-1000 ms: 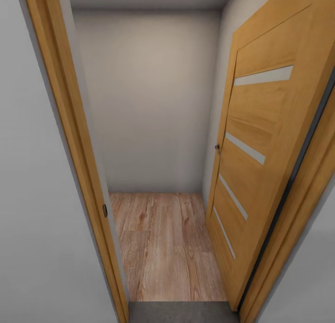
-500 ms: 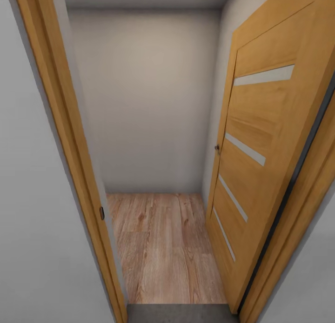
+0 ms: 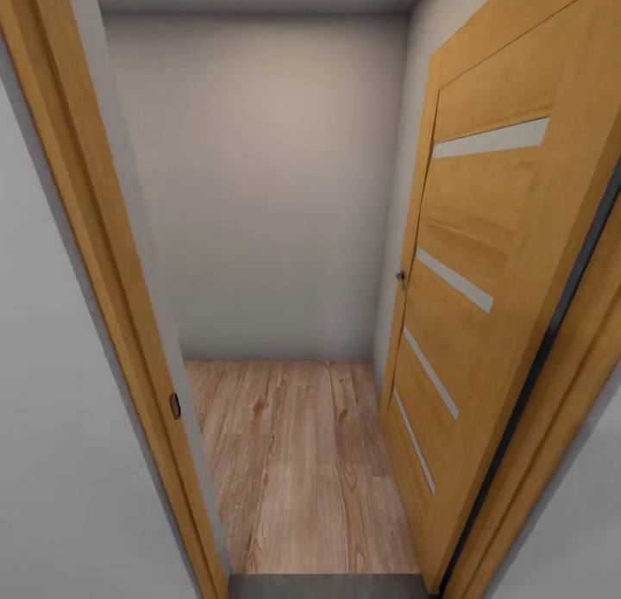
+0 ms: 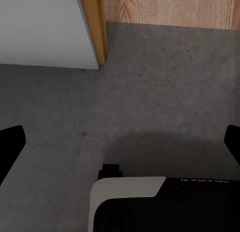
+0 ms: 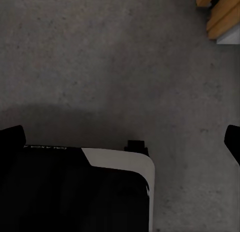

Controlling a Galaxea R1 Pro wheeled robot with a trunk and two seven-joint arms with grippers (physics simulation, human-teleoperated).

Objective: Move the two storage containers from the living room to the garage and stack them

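Observation:
The two storage containers are out of view. In the left wrist view my left gripper (image 4: 120, 142) hangs open over the dark grey concrete floor (image 4: 165, 92), its black fingertips (image 4: 11, 142) spread wide with nothing between them. My right gripper (image 5: 120, 142) is open too and empty, above the same speckled floor (image 5: 100, 57). The head view looks through a doorway into a narrow space with a light wood plank floor (image 3: 293, 461).
A wooden door frame post (image 3: 103, 306) stands close on the left. An open wood-panelled door (image 3: 492, 263) with pale strips stands close on the right. A plain grey wall (image 3: 267, 185) closes the far end. The robot's base (image 4: 165, 204) shows under both grippers.
The whole head view has shifted: the camera has moved forward into the doorway. The left frame post has slid leftwards and the concrete strip at the bottom has shrunk.

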